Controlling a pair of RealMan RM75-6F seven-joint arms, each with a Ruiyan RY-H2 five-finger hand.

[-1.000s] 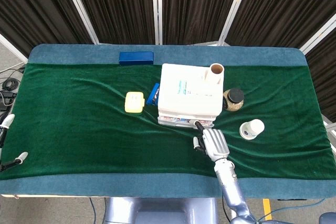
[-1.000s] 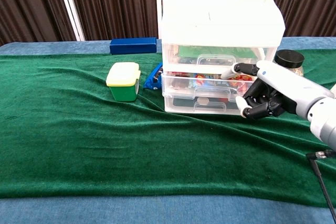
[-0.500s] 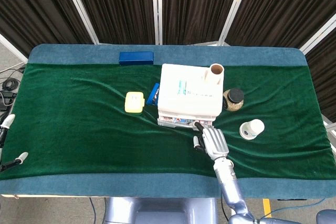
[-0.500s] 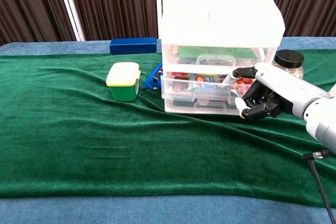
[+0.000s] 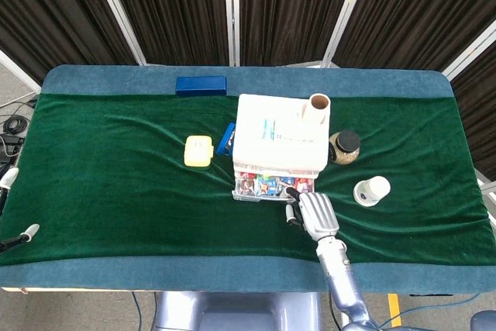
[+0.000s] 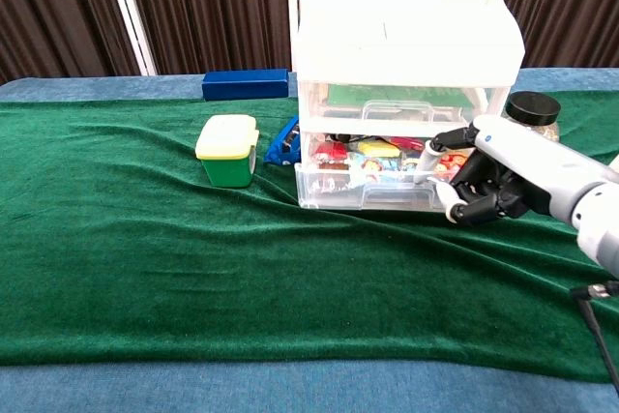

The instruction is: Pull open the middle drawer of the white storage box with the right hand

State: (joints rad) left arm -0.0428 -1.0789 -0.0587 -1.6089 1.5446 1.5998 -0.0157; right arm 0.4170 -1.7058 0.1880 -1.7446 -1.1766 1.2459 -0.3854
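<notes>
The white storage box (image 5: 279,139) (image 6: 406,36) stands right of the table's middle. Its middle drawer (image 5: 263,187) (image 6: 363,188) sticks out toward me, and colourful packets show inside from above. My right hand (image 5: 314,213) (image 6: 498,179) is at the drawer's right front corner. One finger reaches over the drawer's front edge and the thumb sits below it, so the hand grips the drawer front. Only two spread fingertips of my left hand (image 5: 17,218) show, at the far left edge of the head view, with nothing between them.
A yellow-lidded green box (image 5: 198,149) (image 6: 228,147) and a blue packet (image 5: 226,138) lie left of the storage box. A dark blue box (image 5: 201,85) sits at the back. A cardboard tube (image 5: 318,106) stands on top of the storage box; a black-lidded jar (image 5: 344,146) and a white cup (image 5: 372,190) stand to the right.
My right hand has drawn back toward me with the middle drawer, which has slid out of the box and now shows its contents. The left hand has stayed in place.
</notes>
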